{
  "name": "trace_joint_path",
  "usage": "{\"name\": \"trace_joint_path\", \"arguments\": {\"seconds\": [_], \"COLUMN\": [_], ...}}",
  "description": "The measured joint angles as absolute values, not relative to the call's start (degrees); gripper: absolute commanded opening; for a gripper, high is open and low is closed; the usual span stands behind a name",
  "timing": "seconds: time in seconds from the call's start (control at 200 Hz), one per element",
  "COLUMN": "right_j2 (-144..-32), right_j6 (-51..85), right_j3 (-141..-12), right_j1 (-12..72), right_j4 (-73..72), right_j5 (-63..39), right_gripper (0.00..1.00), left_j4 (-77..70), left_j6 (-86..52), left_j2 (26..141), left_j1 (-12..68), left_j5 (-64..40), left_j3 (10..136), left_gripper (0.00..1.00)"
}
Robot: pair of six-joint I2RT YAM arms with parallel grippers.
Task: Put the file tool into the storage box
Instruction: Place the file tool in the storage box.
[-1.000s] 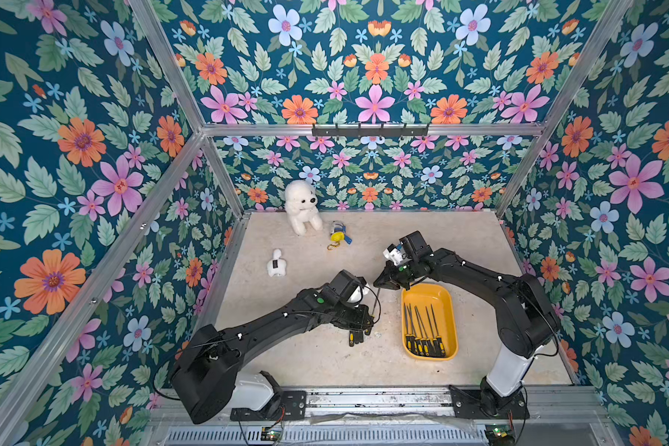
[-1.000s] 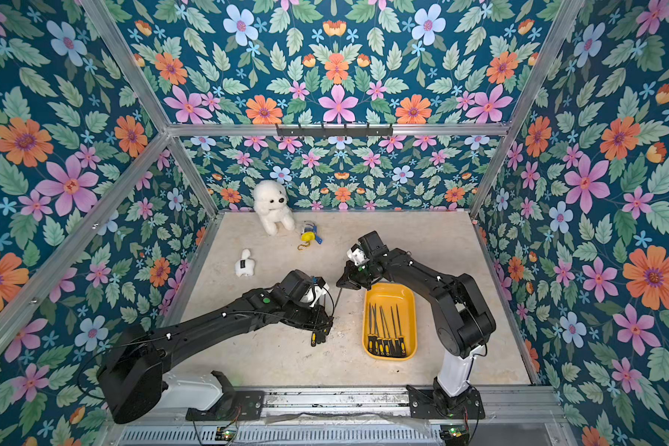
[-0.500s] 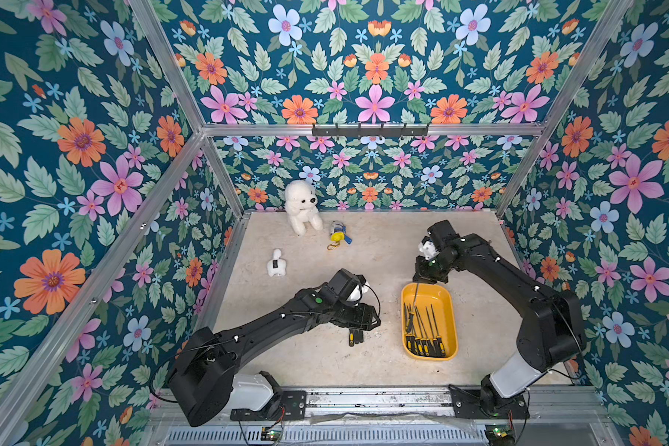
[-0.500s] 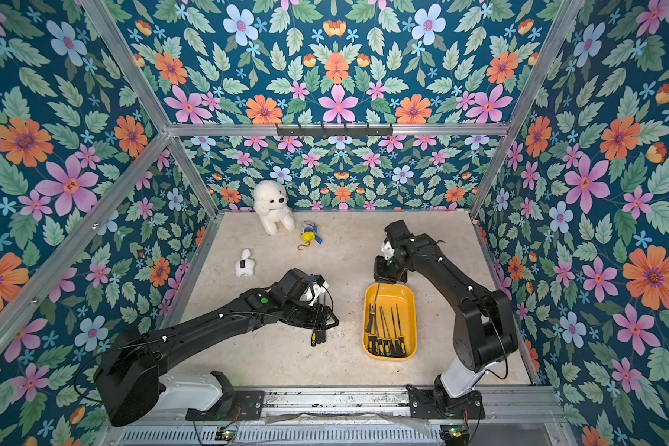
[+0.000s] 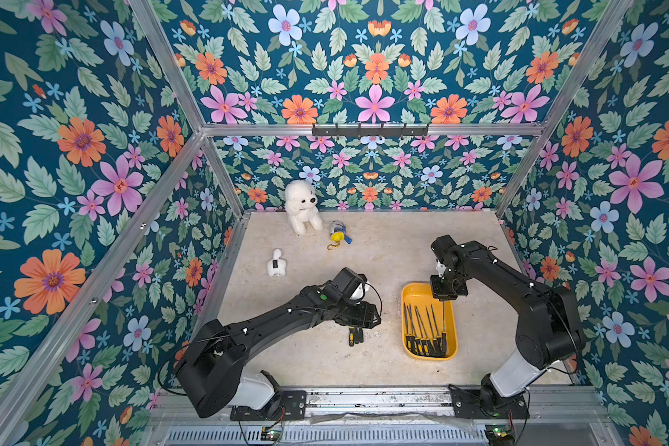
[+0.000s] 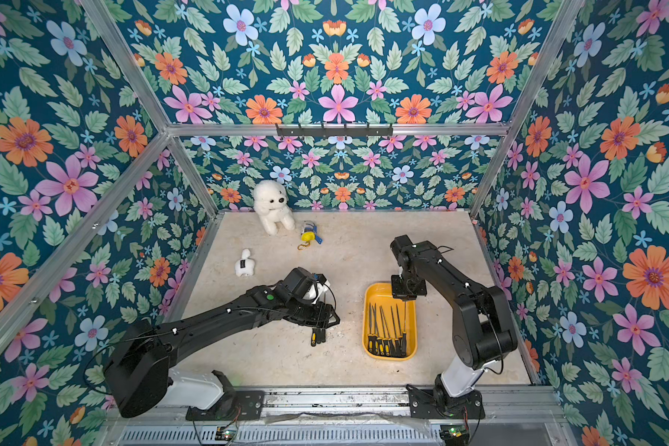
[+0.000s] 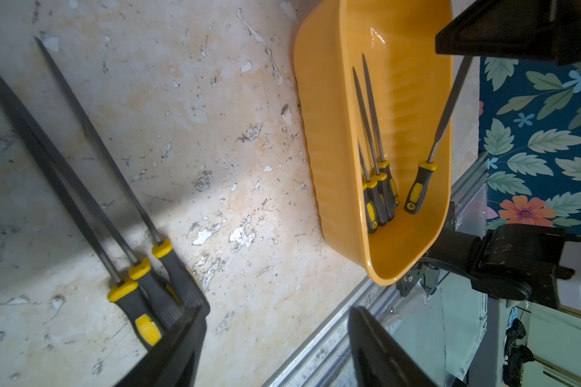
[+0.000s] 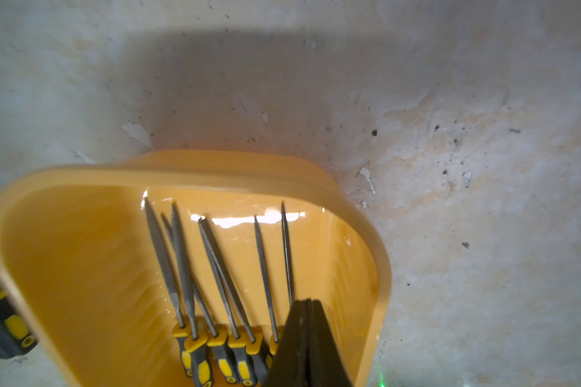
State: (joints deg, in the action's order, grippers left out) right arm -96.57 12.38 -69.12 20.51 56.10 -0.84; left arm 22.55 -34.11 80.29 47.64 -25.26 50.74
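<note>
Right claw (image 5: pixel 444 299) is clenched on a slim grey steel file with a black-and-yellow rubber handle. This held file (image 7: pixel 420 187) is pinched by the blade. Its handle end is down inside the shallow yellow-orange plastic storage box (image 5: pixel 414 294), along the long wall on the right arm's side. Exact pinch point is hidden. Several more files (image 8: pixel 215 284) lie flat in the box.

Left claw (image 7: pixel 275 315) is released and empty, low over the scuffed beige tabletop (image 7: pixel 215 134). Three loose files (image 7: pixel 138 264) lie beside one finger, handles bunched and touching, blades fanning apart.

Handling guess: light, stiff, no flex. The thin blade can swivel in a pinch; the rubber handle is thicker and grippier. I'd take the outermost one on the blade near the collar, where there's a gap. Otherwise two come up together.
</note>
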Motion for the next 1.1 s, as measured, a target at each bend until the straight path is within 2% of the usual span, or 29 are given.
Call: {"name": "trace_joint_path", "arguments": {"seconds": [0.32, 0.695, 1.1], "right_j2": [-99.31, -100.40, -97.91], "right_j6": [11.92, 11.99, 12.88], "right_j3": [-66.59, -65.21, -69.65], "right_j1": [21.10, 21.21, 21.21], "right_j4": [52.90, 49.67, 50.22], "right_j5": [1.69, 1.83, 1.39], "right_gripper": [0.00, 0.24, 0.25], "left_j4": [22.52, 22.39, 22.04], "left_j6": [-34.20, -34.41, -36.49], "left_j2": [80.01, 80.40, 79.90], "left_j1": [47.48, 47.44, 47.44], "left_j5": [-24.03, -23.68, -22.59], "left_j3": [49.36, 49.06, 45.80], "left_gripper": [0.73, 0.73, 0.70]}}
